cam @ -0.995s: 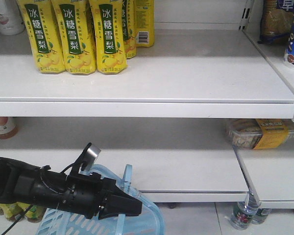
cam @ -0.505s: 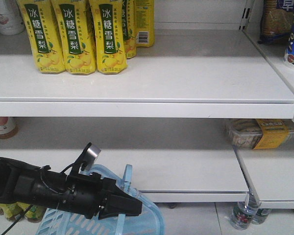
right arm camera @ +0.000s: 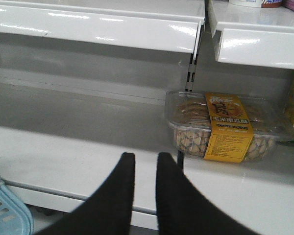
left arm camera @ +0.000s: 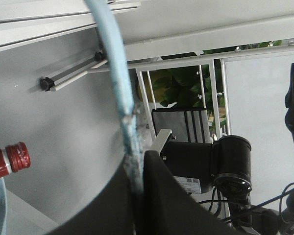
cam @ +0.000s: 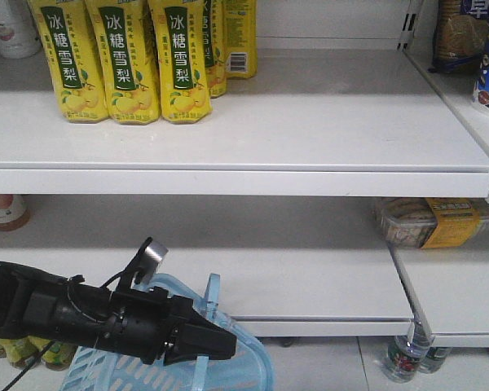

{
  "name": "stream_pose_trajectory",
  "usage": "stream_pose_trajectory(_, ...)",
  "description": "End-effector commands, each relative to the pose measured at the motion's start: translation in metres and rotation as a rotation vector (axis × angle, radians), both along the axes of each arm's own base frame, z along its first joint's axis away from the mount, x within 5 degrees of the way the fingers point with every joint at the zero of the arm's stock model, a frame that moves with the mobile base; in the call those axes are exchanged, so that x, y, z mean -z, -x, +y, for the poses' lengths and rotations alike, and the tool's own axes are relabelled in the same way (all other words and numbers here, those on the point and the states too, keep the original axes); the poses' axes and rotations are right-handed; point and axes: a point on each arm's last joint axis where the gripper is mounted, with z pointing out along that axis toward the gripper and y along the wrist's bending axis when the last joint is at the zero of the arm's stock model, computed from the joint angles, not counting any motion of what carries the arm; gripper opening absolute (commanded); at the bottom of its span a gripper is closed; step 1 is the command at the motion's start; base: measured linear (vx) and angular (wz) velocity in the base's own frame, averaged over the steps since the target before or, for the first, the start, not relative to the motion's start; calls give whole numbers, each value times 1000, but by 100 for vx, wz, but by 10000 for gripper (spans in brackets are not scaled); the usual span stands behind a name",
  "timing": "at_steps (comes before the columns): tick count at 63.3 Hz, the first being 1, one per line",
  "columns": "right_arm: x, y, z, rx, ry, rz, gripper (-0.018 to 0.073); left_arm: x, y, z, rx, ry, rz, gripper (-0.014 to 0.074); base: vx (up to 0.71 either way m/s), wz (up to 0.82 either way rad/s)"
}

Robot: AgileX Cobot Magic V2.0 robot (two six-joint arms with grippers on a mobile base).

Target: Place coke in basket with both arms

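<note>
coke (left arm camera: 10, 157) shows only as a red cap and a bit of neck at the far left edge of the left wrist view, just left of the basket's light blue hoop handle (left arm camera: 118, 93); where the bottle rests i cannot tell. in the front view the basket (cam: 130, 371) sits low at the bottom left, below the lower shelf (cam: 310, 285), and the left arm's pincer (cam: 216, 346) lies across its top, pointing right. from the wrist that left pincer is pinching the hoop handle, the thin blue strip caught between the two black fingers (left arm camera: 108, 205).

further right of the basket, the right pincer (right arm camera: 143, 171) hovers in front of the lower shelf, its two fingers (right arm camera: 120, 188) nearly together with a narrow gap and nothing between them. a corner of the basket peeks in at the bottom left of that view. beyond and right of the right pincer a clear snack tray with an orange label (right arm camera: 228, 127) rests on the adjoining shelf.

above the basket, on the upper shelf (cam: 228, 179), yellow drink bottles (cam: 130, 61) stand in a row at the left.
</note>
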Motion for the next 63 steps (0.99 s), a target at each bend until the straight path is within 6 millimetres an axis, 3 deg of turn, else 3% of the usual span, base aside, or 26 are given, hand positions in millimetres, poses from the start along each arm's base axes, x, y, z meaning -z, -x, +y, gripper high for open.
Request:
stream_pose_trajectory(1,-15,-1,2,-18,4,-93,-15,-32,-5,-4,-47,166,-59,-6,0,0)
stream_pose_trajectory(50,-15,-1,2,-21,-12,-95,-9,-32,-4,-6,-41,168,-58,-6,0,0)
stream_pose_trajectory(63,-15,-1,2,-20,-8,-95,-9,-49,24,-6,25,226,-92,-6,0,0)
